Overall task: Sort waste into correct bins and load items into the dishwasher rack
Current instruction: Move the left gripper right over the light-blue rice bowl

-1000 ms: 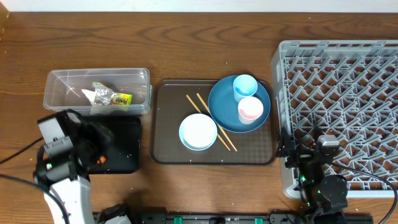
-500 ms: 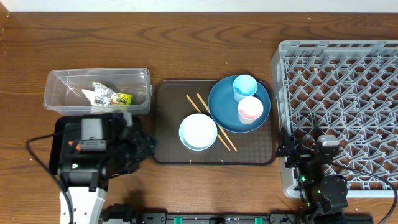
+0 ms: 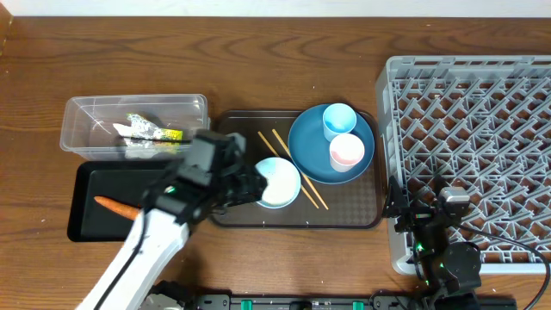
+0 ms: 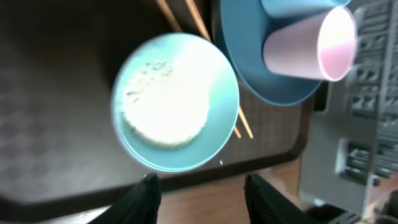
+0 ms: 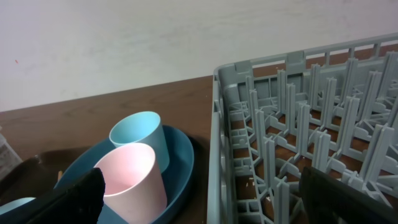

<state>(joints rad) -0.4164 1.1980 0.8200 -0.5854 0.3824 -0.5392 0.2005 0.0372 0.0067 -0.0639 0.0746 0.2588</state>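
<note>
The white bowl [image 3: 280, 182] [image 4: 176, 109], pale blue at the rim, holds white rice [image 4: 165, 106] and stands on the brown serving tray [image 3: 344, 215]. My left gripper [image 3: 244, 186] [image 4: 202, 190] hovers open and empty at the bowl's near-left edge. Two chopsticks [image 3: 303, 176] [image 4: 189, 18] lie beside the bowl. The blue plate [image 3: 310, 146] [image 5: 183, 162] carries a light blue cup [image 3: 339, 119] [image 5: 140, 134] and a pink cup [image 3: 346, 151] [image 5: 130, 177]. An orange carrot [image 3: 112, 207] lies in the black tray [image 3: 86, 228]. Wrapper [image 3: 155, 131] and tissue [image 3: 125, 131] sit in the clear tub [image 3: 86, 108]. My right gripper [image 3: 413, 211] [image 5: 205, 202] is open by the rack's corner.
The grey dishwasher rack [image 3: 473, 138] [image 5: 298, 118] fills the right side of the table, its pegs upright. The clear tub stands just behind the black tray on the left. Bare wooden table [image 3: 258, 52] runs along the back.
My left arm swung right from over the black tray to the bowl on the brown tray. The carrot now lies uncovered in the black tray. The right arm stayed still.
</note>
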